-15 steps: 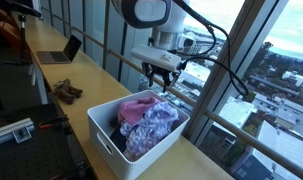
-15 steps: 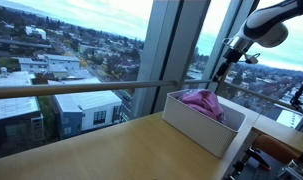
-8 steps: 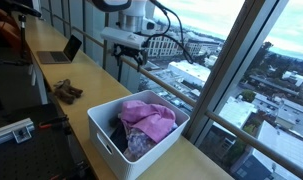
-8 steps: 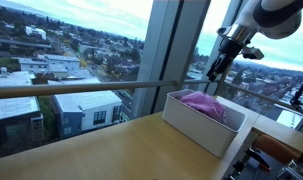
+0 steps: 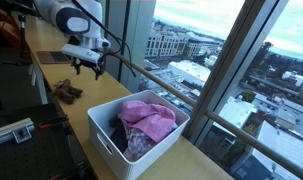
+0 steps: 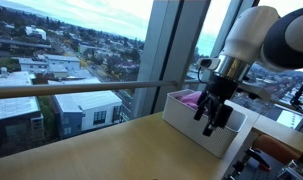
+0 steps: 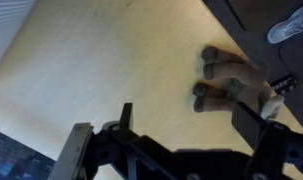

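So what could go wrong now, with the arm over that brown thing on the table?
The open end effector hangs above the brown stuffed animal, but in the wrist view the stuffed animal sits off to one side, so a straight drop may catch only its edge or miss. The stuffed animal lies flat on the table, so the end effector might jam into the wood. The bin is heaped with clothes; anything added could slide off.

Daylit rm: tall windows w/ city view, long wood counter.
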### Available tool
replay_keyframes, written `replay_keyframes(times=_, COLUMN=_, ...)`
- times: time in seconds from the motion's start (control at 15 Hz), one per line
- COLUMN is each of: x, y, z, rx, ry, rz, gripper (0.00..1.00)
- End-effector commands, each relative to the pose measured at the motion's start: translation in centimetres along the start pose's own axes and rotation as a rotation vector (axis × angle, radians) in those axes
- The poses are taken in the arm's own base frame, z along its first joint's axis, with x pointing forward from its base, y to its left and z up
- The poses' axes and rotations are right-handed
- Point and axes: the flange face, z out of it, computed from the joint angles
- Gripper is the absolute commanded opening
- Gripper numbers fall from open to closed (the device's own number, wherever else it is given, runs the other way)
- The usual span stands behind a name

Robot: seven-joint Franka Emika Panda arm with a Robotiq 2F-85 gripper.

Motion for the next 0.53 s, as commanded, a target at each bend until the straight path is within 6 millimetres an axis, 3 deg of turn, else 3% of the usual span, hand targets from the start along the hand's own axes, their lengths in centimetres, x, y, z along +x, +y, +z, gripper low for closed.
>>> replay_keyframes(times=0.0, x=2.8, y=-5.4, z=4.5, rx=0.024, ry=0.010, rz=-0.050, gripper=1.00)
replay_keyframes(times=0.27, x=5.0, y=-8.5, z=8.2, rx=0.064, ry=0.027, rz=-0.088, gripper=1.00)
replay_keyframes(times=0.47, x=6.2, y=-9.2, z=10.7, rx=0.104, ry=0.015, rz=-0.099, gripper=1.00)
